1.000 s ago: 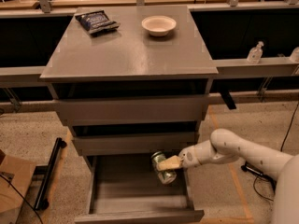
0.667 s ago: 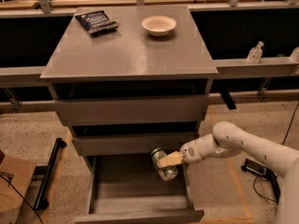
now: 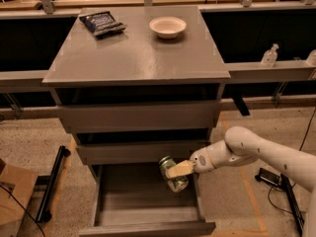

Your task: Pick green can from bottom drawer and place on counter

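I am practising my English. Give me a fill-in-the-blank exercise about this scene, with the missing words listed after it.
1. The gripper holds the green can above the open ____ drawer.
2. In the camera view, the white bowl stands to the ____ of the chip bag.
3. The counter bears exactly ____ things.

Missing words: bottom; right; two
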You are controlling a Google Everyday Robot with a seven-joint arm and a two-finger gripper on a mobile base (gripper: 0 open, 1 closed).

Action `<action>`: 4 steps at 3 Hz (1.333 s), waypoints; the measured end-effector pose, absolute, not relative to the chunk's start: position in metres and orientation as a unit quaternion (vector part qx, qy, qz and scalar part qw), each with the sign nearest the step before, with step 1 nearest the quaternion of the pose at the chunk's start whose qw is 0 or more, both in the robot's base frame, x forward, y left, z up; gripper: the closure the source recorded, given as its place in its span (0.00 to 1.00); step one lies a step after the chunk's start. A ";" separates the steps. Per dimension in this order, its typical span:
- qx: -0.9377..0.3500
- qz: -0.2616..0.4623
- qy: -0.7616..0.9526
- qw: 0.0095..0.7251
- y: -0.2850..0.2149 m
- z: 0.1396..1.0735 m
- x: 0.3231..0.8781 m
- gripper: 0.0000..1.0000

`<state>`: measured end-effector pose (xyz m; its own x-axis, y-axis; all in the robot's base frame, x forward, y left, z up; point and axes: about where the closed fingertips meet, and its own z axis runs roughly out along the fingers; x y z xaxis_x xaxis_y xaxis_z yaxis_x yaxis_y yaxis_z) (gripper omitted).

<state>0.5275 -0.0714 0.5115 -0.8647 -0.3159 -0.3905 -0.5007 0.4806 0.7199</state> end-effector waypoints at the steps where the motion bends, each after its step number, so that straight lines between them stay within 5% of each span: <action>1: -0.286 0.423 0.848 0.140 -0.069 0.562 0.495 1.00; 4: -0.439 0.316 0.802 0.254 -0.037 0.738 0.393 1.00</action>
